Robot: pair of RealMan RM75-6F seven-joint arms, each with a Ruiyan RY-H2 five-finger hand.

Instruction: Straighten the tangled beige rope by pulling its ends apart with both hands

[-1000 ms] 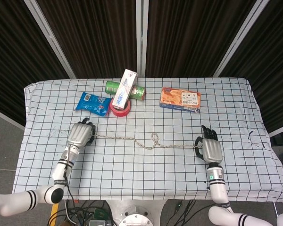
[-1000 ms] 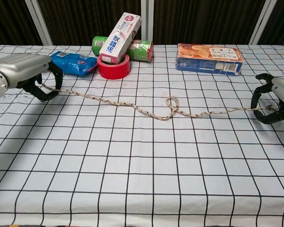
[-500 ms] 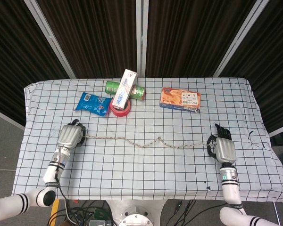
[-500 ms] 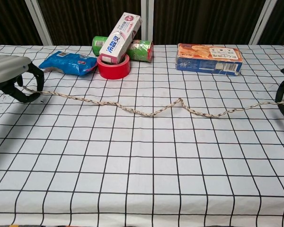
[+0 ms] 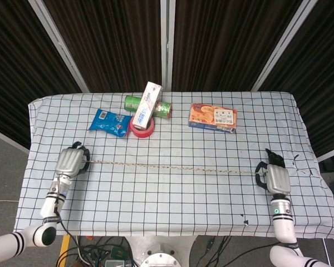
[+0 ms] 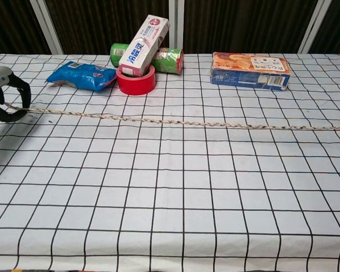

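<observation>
The beige rope (image 5: 172,167) (image 6: 181,122) lies stretched in a nearly straight line across the checked tablecloth, with no loop left in it. My left hand (image 5: 71,162) (image 6: 2,96) grips its left end near the table's left side, fingers curled around it. My right hand (image 5: 275,177) holds the right end near the right edge. In the chest view the right hand is out of frame and the rope runs off the right border.
Behind the rope stand a blue snack packet (image 5: 110,122), a red tape roll (image 5: 142,128) with a toothpaste box (image 5: 147,104) leaning on it, a green can (image 5: 134,103) and an orange biscuit box (image 5: 212,117). The table's edges are close beside both hands.
Both hands moved outward, left hand further left and right hand further right. The rope's middle loop and bends pulled out, and it now lies taut and straight.
</observation>
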